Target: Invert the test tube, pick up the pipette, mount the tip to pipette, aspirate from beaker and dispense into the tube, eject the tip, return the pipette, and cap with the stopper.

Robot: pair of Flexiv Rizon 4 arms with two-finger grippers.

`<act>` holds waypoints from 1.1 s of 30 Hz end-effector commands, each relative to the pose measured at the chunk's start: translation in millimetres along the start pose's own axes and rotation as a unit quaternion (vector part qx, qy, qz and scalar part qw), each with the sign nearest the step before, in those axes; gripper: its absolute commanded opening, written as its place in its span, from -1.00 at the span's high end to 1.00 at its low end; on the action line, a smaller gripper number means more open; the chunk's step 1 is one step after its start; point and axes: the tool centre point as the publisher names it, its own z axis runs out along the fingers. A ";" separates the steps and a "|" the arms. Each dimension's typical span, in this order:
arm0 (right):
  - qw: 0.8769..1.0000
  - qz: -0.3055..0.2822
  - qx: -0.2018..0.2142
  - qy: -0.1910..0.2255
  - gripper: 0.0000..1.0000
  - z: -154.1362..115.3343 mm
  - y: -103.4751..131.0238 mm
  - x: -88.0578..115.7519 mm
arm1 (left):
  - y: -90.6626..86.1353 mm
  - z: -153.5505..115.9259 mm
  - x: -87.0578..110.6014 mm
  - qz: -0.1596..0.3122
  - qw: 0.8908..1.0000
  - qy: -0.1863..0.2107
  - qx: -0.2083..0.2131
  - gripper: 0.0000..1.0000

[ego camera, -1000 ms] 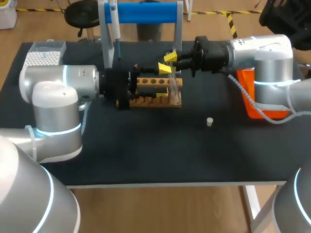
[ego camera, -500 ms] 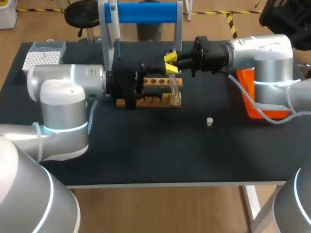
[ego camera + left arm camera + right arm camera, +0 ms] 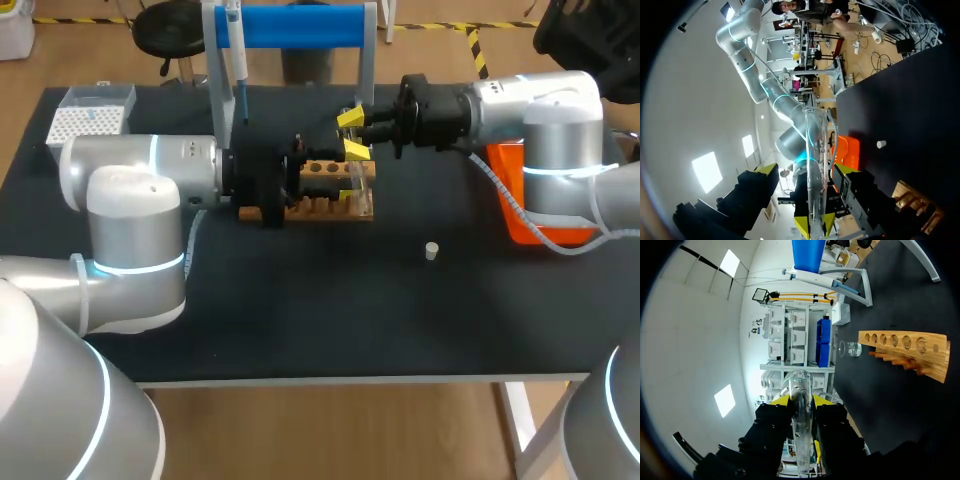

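**Head view.** Both arms meet above the wooden rack (image 3: 325,205) at the back of the worktop (image 3: 350,320). The right pincer (image 3: 350,120) comes in from the right and the left pincer (image 3: 350,165) from the left. The test tube (image 3: 357,182) lies crosswise between them, over the rack. The pipette (image 3: 238,70) hangs on its stand (image 3: 300,25) just behind them. The stopper (image 3: 431,250) sits alone nearer the front. An orange bin (image 3: 503,190) stands by the right arm, and a tip box (image 3: 90,115) sits at the far left corner.

**Left wrist view.** The left pincer (image 3: 806,170) is spread wide, with one finger on either side of the test tube (image 3: 816,140) and neither plainly touching it. At the tube's other end, the right pincer (image 3: 815,223) has its tips pressed onto the glass.

**Right wrist view.** The right pincer (image 3: 801,400) is closed on the test tube (image 3: 801,385) just short of its closed end. The rack (image 3: 905,347) and the beaker (image 3: 850,349) lie well ahead of it.

This looks like the first step, turning the tube over by passing it from one pincer to the other. The next move calls for the left pincer to close squarely on the smooth glass before the right one lets go.

Room is tight behind, where the stand's legs are, and below, where the rack is. The freest way out seems to be toward the front, keeping wide of the stopper.
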 end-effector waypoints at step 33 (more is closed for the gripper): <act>1.000 0.000 0.001 -0.001 1.00 -0.4 0.3 0.5 | -2.3 9.1 0.2 -0.004 1.000 -0.003 0.002 1.00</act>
